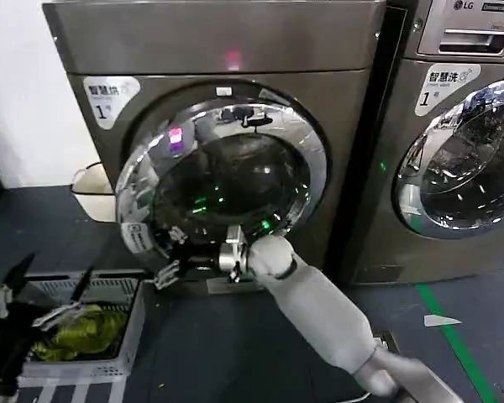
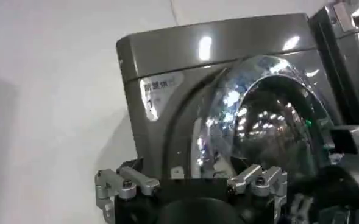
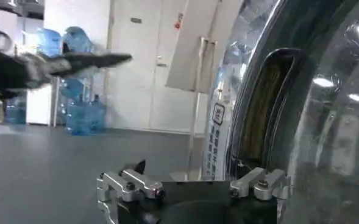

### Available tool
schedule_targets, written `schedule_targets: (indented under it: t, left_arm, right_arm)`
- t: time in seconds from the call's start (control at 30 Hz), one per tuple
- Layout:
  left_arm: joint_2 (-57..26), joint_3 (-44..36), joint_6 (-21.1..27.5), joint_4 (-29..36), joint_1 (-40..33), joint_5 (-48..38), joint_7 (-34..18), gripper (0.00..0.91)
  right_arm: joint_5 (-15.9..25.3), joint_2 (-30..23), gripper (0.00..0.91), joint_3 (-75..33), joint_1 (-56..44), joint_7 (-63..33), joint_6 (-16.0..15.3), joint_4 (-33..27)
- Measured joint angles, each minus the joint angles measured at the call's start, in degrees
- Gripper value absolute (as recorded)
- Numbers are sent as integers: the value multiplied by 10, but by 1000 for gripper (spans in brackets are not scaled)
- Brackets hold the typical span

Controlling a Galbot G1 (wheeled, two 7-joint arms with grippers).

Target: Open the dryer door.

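Head view: the dryer door (image 1: 223, 172) sits on the front of the left machine, the dryer (image 1: 210, 50), & looks swung a bit out at its left edge. Chrome ring, dark glass w/ green & pink reflections. The right gripper (image 1: 166, 270) is low at the door's bottom-left rim, its padded grey arm reaching up from the lower right. Fingers look parted, nothing clearly pinched; whether they touch the rim I can't tell. The left gripper (image 1: 46, 290) hovers bottom-left over a grey basket (image 1: 130, 323) w/ a yellow-green cloth (image 1: 80, 329) in it, fingers spread, holding nothing. A second washer (image 1: 454, 126), LG-marked, stands to the right; a green floor line (image 1: 449, 336) runs in front of it.

Left wrist view: the door (image 2: 264, 115) seen from the side, chrome ring bulging off the dryer front, white wall beside it. The right arm's dark wrist shows near the door's edge. The left gripper's finger bases stand wide apart.

Right wrist view: v. close on the door (image 3: 325, 109) edge — chrome ring, a dark recess in the rim, curved glass. Right gripper's finger bases set apart, w/ nothing between them. Blue water jugs (image 3: 81, 103) far off across the room.
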State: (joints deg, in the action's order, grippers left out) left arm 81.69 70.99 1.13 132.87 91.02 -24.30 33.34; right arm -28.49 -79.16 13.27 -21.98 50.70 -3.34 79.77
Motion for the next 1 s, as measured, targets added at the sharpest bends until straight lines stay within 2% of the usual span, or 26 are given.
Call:
schedule_targets:
  t: [0.23,0.4,1.0]
  left_arm:
    - [-29,33,16,-51,-23,-36,35,907]
    - [-59,27,34,-83,-39,-51,41,907]
    - [-215,-66,45,-205,-130,-153,39,907]
  right_arm:
    - [-39,19,907,-2,-5,68,3,10]
    - [-44,33,907,-4,-8,106,23,17]
    - [-80,109,907,-29,-41,213,30,81]
